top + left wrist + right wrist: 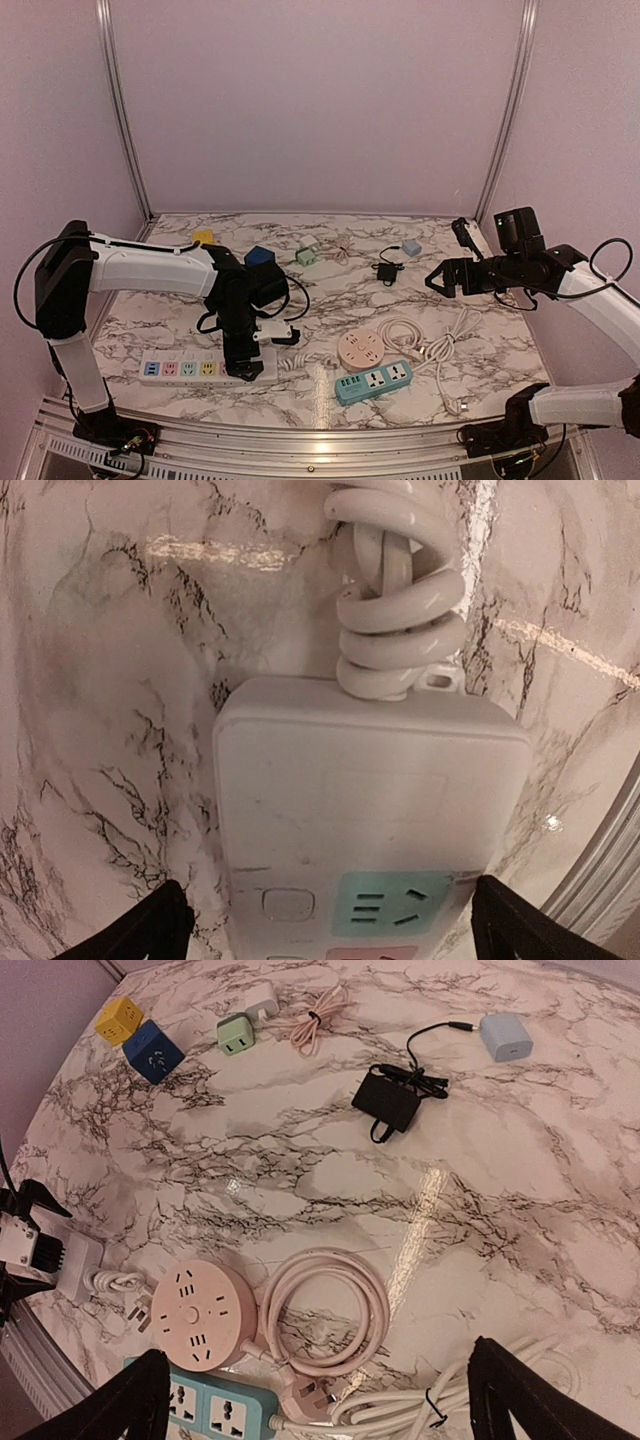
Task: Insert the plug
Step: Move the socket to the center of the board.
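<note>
On the table's near-left, top view: the left gripper (243,362) hangs low over the cord end of the white power strip (190,369), spread to its widest and holding nothing.
Right side, same view: the right gripper (440,278) is raised, well apart from all the things, also fully spread and empty.
Left wrist view: the two fingers (150,925) stand one on each side of the strip, and I cannot tell if they touch it. The coiled white cord (395,610) lies just past the strip's end. A green socket face (392,908) shows between the tips.
Right wrist view: below the spread fingers lie the pink round socket (197,1317) and its looped pink cable (325,1310) with the pink plug (305,1397), beside the teal power strip (215,1410). A white plug (140,1310) lies near the white strip.
Plug to insert: I cannot tell which one is meant.
Doing it well: I would first clamp the strip's body so it cannot slide. Then take the plug by its housing, line the pins with the slots, and press straight down.
</note>
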Motion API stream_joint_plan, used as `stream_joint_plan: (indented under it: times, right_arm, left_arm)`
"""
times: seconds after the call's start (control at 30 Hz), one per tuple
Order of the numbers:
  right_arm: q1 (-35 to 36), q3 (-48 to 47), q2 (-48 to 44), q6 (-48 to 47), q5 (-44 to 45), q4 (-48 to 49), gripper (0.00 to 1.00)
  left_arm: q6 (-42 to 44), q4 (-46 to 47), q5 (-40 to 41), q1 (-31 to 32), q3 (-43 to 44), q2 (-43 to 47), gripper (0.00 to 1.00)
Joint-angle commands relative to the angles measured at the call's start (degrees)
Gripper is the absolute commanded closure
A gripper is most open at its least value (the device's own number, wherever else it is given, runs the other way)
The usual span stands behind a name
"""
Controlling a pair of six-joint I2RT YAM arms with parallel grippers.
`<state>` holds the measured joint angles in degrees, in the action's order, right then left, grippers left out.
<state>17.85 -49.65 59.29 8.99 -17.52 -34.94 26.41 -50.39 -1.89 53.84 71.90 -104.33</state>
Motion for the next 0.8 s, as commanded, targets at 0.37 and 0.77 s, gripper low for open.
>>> stream_joint_plan:
  times: [0.37,0.77]
  right_arm:
    - [0.5,-1.2,-0.4,0.3,-0.7,1.1,0.01]
    - [2.9,-2.3,0.7,7.8,0.5,6.6,0.02]
  left_arm:
    - [-0.7,1.3,7.4,-0.1,0.6,-4.3,0.05]
    - [-3.1,5.9,9.5,-0.1,-4.6,-3.6,0.12]
